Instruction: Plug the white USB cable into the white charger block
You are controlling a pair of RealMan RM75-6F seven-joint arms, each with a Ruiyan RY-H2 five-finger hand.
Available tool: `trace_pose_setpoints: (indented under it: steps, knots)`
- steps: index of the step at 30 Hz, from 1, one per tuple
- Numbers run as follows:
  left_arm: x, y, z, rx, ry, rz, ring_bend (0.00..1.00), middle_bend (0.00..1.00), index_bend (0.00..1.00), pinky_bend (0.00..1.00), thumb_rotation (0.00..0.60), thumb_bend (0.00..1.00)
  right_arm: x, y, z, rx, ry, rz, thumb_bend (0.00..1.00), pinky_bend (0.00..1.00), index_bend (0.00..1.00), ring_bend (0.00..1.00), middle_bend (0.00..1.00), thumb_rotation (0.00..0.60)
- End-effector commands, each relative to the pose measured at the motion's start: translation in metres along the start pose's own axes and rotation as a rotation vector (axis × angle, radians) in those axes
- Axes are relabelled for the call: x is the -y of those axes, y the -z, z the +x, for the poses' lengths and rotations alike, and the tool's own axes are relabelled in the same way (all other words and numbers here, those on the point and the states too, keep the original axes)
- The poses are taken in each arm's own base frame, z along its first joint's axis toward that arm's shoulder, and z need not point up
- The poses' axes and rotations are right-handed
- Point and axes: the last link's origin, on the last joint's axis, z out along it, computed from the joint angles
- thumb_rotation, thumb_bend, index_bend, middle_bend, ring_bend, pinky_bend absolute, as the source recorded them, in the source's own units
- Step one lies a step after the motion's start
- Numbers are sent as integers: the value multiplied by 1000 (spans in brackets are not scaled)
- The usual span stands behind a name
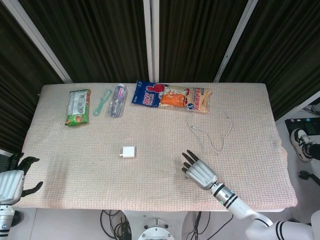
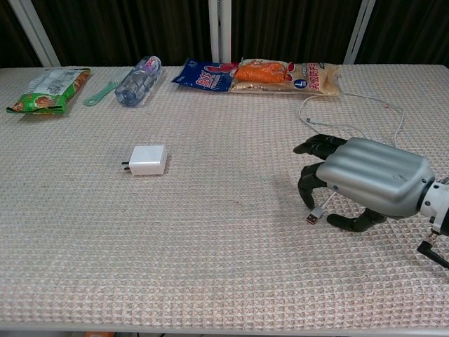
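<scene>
**Q:** Where does the job stand?

**A:** Barely begun. The white charger block (image 2: 148,160) lies alone on the table (image 2: 210,267), its prongs pointing away from my right hand (image 2: 365,184). Nothing is plugged in. The white USB cable (image 2: 351,130) loops on the cloth well to the right of the block. Its USB plug (image 2: 311,217) lies on the table under my right hand's curled fingertips (image 2: 306,191). I judge the fingers to be closing around the plug end, but I cannot tell whether they grip it. Lifting it, carrying it to the block and pushing it in all remain.

**Q:** And your other hand?

**A:** My left hand (image 1: 12,180) hangs off the table's edge, far left of the block, fingers apart, holding nothing.

**Q:** What does each camera add?

**A:** Only the chest view shows the plug beneath my fingers; from above my hand hides it. Only the head view shows my left hand and the cable's full loop (image 1: 220,131).
</scene>
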Motion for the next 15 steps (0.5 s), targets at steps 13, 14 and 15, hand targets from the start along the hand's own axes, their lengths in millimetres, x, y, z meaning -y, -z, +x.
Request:
trace_pose_setpoints:
  steps: [13,14,15]
  knots:
    - [1,-1,-1,3,2,1,42,195,253,0,600,178,1,-4,-1,5,-2,-13,307,0,502,56,348,600]
    - [1,-1,-1,3,2,0,42,195,253,0,600,178,1,-4,-1,5,-3,-14,309,0,505,58,348,600]
    - [1,-1,-1,3,1,0,42,195,253,0,600,178,0,-5,-1,6,-3,-15,312,0,509,61,348,600]
